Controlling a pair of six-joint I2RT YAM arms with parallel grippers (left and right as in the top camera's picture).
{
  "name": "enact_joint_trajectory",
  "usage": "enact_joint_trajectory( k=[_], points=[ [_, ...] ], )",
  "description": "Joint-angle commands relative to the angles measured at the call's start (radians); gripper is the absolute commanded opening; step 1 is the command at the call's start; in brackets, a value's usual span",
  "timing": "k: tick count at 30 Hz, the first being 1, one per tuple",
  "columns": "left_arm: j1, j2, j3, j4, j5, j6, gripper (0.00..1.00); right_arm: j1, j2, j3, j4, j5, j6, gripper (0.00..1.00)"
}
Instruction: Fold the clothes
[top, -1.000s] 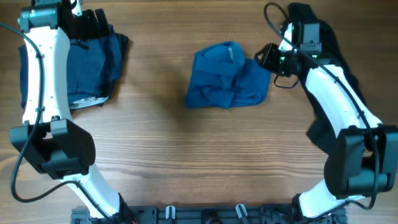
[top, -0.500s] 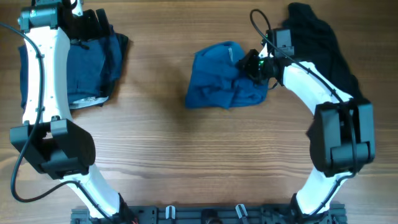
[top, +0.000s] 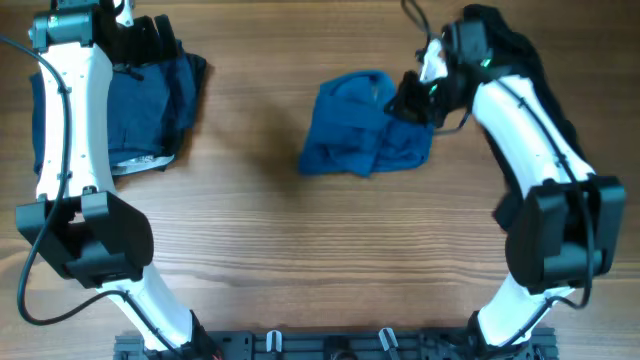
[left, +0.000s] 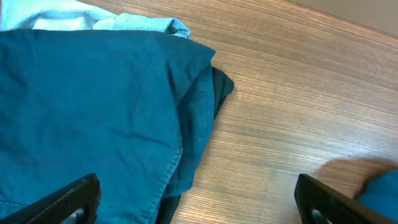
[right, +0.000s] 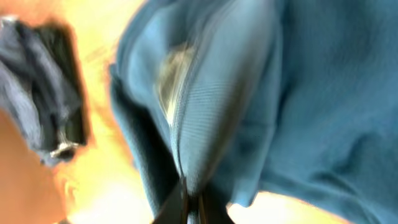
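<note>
On the wooden table the crumpled blue shirt lies toward 1 o'clock, the right gripper clenched on a thin ridge at its 2 o'clock edge, a pinch that could slip when lifted, while the left gripper gapes at 10 o'clock

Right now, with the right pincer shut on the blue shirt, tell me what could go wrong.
1. The right pincer pinches only a thin ridge of the shirt, so the cloth may slip free on lifting.
2. The shirt lies crumpled, so a pull could drag the whole heap instead of spreading it.
3. The right arm hangs over the black garment and might snag it when swinging back.
</note>
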Motion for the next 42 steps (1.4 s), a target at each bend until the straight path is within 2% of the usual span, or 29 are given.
enact_joint_trajectory(
  k=[1, 4, 7, 9, 12, 14, 19, 23, 26, 27, 28, 29, 30, 33, 35, 37, 38, 39, 40, 41, 42],
  points=[
    [0.000, 0.014, 0.006, -0.001, 0.014, -0.017, 1.00, -0.002, -0.045, 0.172, -0.153, -0.028, -0.155, 0.04],
    [0.000, 0.014, 0.006, -0.002, 0.014, -0.017, 1.00, -0.026, -0.049, 0.259, -0.310, 0.006, -0.196, 0.04],
    [0.000, 0.014, 0.006, -0.001, 0.013, -0.016, 1.00, -0.104, -0.057, 0.261, -0.457, 0.202, -0.223, 0.04],
    [0.000, 0.014, 0.006, -0.001, 0.013, -0.016, 1.00, -0.164, -0.057, 0.255, -0.489, 0.271, -0.240, 0.04],
    [0.000, 0.014, 0.006, -0.002, 0.014, -0.016, 1.00, -0.240, -0.055, 0.198, -0.478, 0.272, -0.284, 0.04],
    [0.000, 0.014, 0.006, -0.001, 0.014, -0.017, 1.00, -0.250, -0.047, 0.142, -0.454, 0.274, -0.326, 0.04],
    [0.000, 0.014, 0.006, -0.003, 0.014, -0.017, 1.00, -0.245, -0.045, -0.054, -0.280, 0.311, -0.313, 0.04],
    [0.000, 0.014, 0.006, -0.006, 0.014, -0.017, 1.00, -0.246, -0.034, -0.253, -0.003, 0.385, -0.290, 0.04],
    [0.000, 0.014, 0.006, -0.010, 0.014, -0.017, 1.00, -0.243, 0.021, -0.295, 0.130, 0.385, -0.291, 0.04],
    [0.000, 0.014, 0.006, -0.010, 0.014, -0.017, 1.00, -0.243, 0.038, -0.295, 0.139, 0.385, -0.294, 0.09],
    [0.000, 0.014, 0.006, -0.010, 0.014, -0.017, 1.00, -0.243, 0.049, -0.295, 0.140, 0.384, -0.296, 0.35],
    [0.000, 0.014, 0.006, -0.010, 0.014, -0.017, 1.00, -0.243, 0.050, -0.294, 0.134, 0.384, -0.298, 0.70],
    [0.000, 0.014, 0.006, -0.010, 0.014, -0.017, 1.00, -0.246, 0.045, -0.284, 0.116, 0.379, -0.299, 0.99],
    [0.000, 0.014, 0.006, -0.009, 0.014, -0.017, 1.00, -0.246, 0.010, -0.164, 0.000, 0.336, -0.301, 1.00],
    [0.000, 0.014, 0.006, -0.009, 0.014, -0.017, 1.00, -0.243, -0.032, -0.044, -0.071, 0.249, -0.340, 0.99],
    [0.000, 0.014, 0.006, -0.009, 0.014, -0.017, 1.00, -0.232, -0.058, 0.062, -0.105, 0.162, -0.354, 0.85],
    [0.000, 0.014, 0.006, -0.009, 0.014, -0.017, 1.00, -0.220, -0.067, 0.082, -0.097, 0.109, -0.353, 0.41],
    [0.000, 0.014, 0.006, -0.009, 0.014, -0.016, 1.00, -0.201, -0.071, 0.082, -0.073, 0.027, -0.353, 0.04],
    [0.000, 0.014, 0.006, -0.009, 0.014, -0.017, 1.00, -0.168, -0.059, 0.079, -0.040, -0.078, -0.349, 0.04],
    [0.000, 0.014, 0.006, -0.009, 0.014, -0.017, 1.00, -0.130, -0.047, 0.058, 0.015, -0.103, -0.328, 0.04],
    [0.000, 0.014, 0.006, -0.009, 0.014, -0.017, 1.00, -0.062, -0.033, -0.010, 0.148, -0.084, -0.327, 0.04]
  ],
)
